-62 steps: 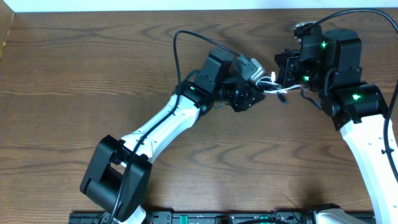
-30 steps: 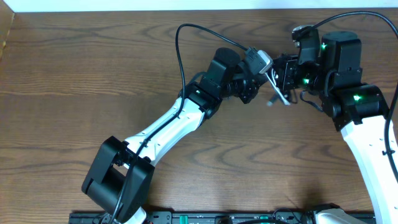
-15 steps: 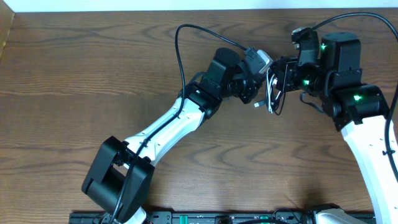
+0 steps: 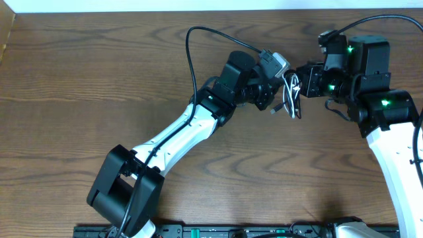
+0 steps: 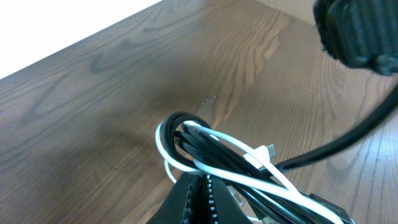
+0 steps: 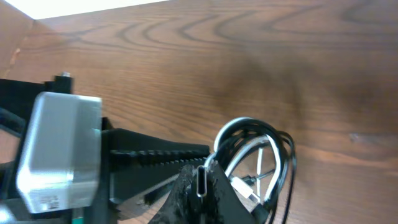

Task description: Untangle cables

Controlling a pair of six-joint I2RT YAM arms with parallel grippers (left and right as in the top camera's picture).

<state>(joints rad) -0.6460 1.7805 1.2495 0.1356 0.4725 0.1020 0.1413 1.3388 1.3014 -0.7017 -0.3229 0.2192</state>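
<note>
together — left fingers (image 5: 184, 200) clenched on the cables (image 4: 291, 96), right fingers shut but empty, one black-and-white tangle

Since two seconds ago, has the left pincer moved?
Yes. Seen from overhead, the left pincer, shut on the tangled black and white cables, has shifted toward the far edge of the brown wooden table.

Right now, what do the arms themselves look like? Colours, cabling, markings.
Both arms: white links, black joint housings. Left arm carries a looping black cable and a grey wrist camera box. Right arm shows green lights. Left end effector: black, ridged fingers; right end effector black too.
</note>
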